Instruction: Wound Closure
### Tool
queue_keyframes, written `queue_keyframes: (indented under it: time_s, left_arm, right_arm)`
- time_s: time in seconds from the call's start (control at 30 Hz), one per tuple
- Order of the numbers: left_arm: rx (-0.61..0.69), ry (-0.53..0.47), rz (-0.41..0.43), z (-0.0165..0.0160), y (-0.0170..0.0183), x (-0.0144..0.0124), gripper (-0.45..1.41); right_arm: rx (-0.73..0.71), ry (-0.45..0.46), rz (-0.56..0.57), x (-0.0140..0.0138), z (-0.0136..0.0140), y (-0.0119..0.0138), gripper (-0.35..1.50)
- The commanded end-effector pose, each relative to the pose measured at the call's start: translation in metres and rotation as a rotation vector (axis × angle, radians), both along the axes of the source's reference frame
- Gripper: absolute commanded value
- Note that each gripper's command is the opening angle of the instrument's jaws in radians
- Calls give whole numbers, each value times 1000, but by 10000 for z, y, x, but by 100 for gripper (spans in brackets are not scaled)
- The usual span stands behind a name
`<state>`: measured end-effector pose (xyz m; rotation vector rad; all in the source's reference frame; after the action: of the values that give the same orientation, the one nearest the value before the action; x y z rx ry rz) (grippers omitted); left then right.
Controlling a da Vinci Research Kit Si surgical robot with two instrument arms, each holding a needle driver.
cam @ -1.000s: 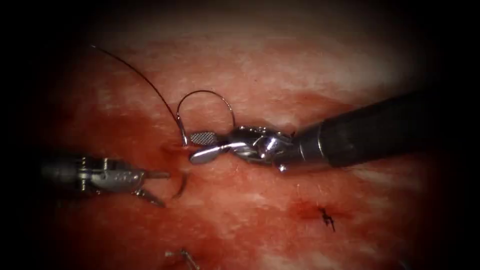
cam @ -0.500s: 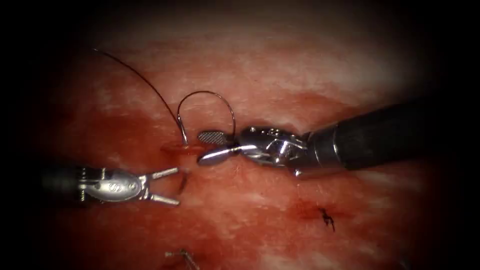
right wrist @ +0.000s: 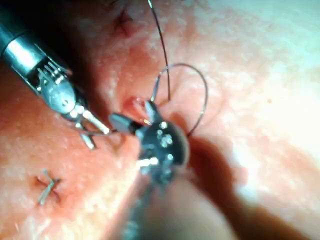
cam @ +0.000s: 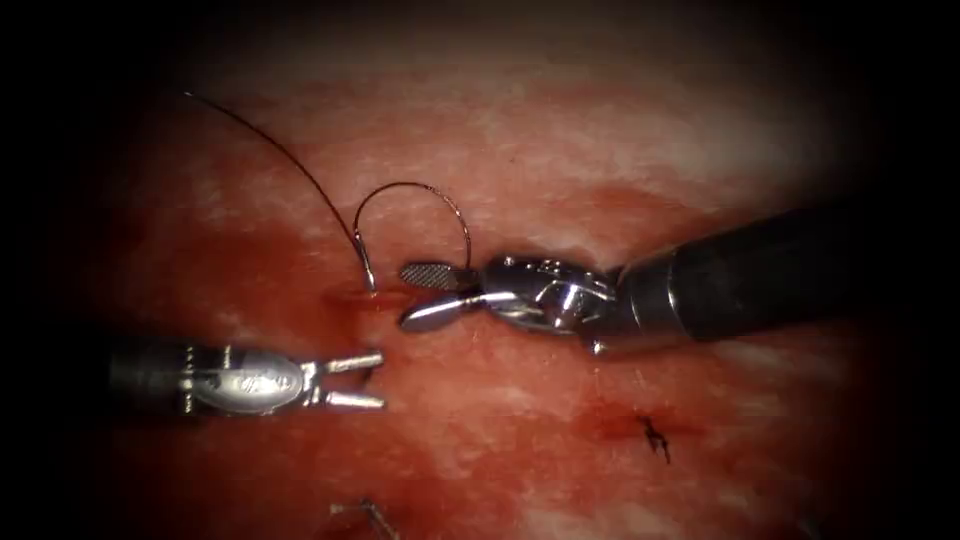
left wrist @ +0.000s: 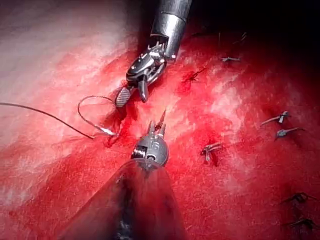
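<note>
Where red fluid point(cam: 300, 260) pools on tissue point(cam: 560, 140) — needle point(cam: 366, 268) buried, both tools' jaws parted.

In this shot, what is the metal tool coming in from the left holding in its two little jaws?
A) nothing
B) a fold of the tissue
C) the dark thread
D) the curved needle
A: the left tool has its jaws apart over the tissue, with the needle's tip ungripped between them.

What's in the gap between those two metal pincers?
In the endoscope view, between the left tool and right tool, both holding nothing, lies the needle, running through tissue wet with red fluid.
</note>
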<state>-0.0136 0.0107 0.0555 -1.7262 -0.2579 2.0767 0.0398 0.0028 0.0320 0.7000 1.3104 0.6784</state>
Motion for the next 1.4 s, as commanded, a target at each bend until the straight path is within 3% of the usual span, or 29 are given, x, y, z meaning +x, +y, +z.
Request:
queue_keyframes:
  time_s: [0.03,0.27,0.6,0.7,0.97,1.27,1.4]
  left_arm:
    - [20,-12,-12,5,-6,-1,-45]
    - [187,-126,-70,2,6,20,-45]
    - [545,-299,34,-6,18,28,-45]
    - [600,-321,54,-8,18,30,-45]
    - [641,-347,94,-22,27,44,-45]
    - [643,-348,95,-26,28,45,-45]
    - [644,-349,96,-28,27,46,-45]
  right_arm:
    - [1,0,-1,4,5,-6,123]
    - [-6,2,-5,1,4,-9,120]
    - [-69,33,-46,-5,-2,-28,113]
    - [-79,37,-73,-2,-2,-36,113]
    - [-178,56,-137,6,-2,-57,108]
    - [-278,111,-177,36,-6,-66,108]
    - [-289,117,-183,50,4,-71,108]
